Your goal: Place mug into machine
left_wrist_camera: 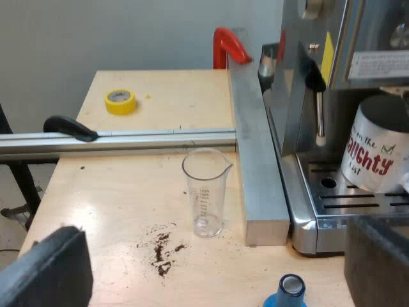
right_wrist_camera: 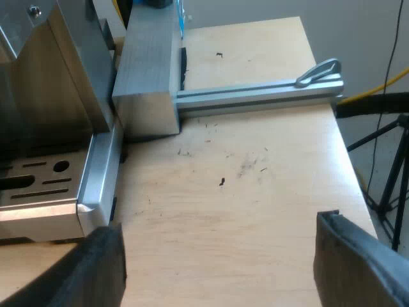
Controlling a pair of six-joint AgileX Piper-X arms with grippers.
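Mug point(left_wrist_camera: 377, 150): white, red "naughty" lettering plus small black script. It sits on the espresso machine's point(left_wrist_camera: 358, 38) drip tray point(left_wrist_camera: 332, 204), leaning a bit (can't tell if the base is flat). Steam wand point(left_wrist_camera: 317, 109) hangs just beside it. Metal bar point(left_wrist_camera: 259, 160) runs along the tray edge, between the machine and the measuring glass point(left_wrist_camera: 206, 192). Left gripper point(left_wrist_camera: 211, 268) is spread wide, empty, over the surface point(left_wrist_camera: 115, 204) near spilled grounds point(left_wrist_camera: 163, 246) and the blue tamper point(left_wrist_camera: 291, 291). Right gripper point(right_wrist_camera: 223, 262) also spread, empty, over bare surface near the tray corner.
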